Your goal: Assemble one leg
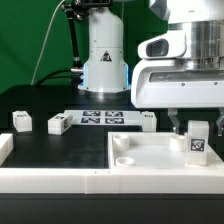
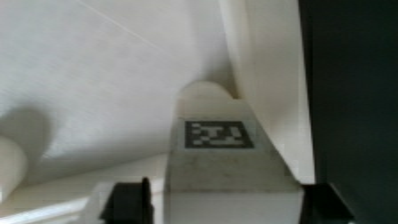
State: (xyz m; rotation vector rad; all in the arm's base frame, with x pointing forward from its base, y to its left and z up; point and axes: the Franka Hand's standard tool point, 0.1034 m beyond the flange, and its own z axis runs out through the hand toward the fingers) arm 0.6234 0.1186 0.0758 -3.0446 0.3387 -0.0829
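My gripper (image 1: 196,127) is closing around a leg (image 1: 197,144), not yet gripping it, a small white post with a black-and-white tag on its side. The leg is upright at the far right part of the large white square piece (image 1: 150,152), which has round corner sockets. I cannot tell whether the leg's base touches the piece. In the wrist view the leg (image 2: 217,150) sits between the dark fingers (image 2: 127,200) of my gripper (image 2: 222,205), its tag facing the camera, over the white piece (image 2: 107,70). Three more legs (image 1: 57,124) lie on the black table.
The marker board (image 1: 100,118) lies flat in the middle of the table. Loose legs lie at the exterior view's left (image 1: 20,120) and beside the board (image 1: 148,121). A white rail (image 1: 40,178) runs along the front. The robot base (image 1: 105,60) stands behind.
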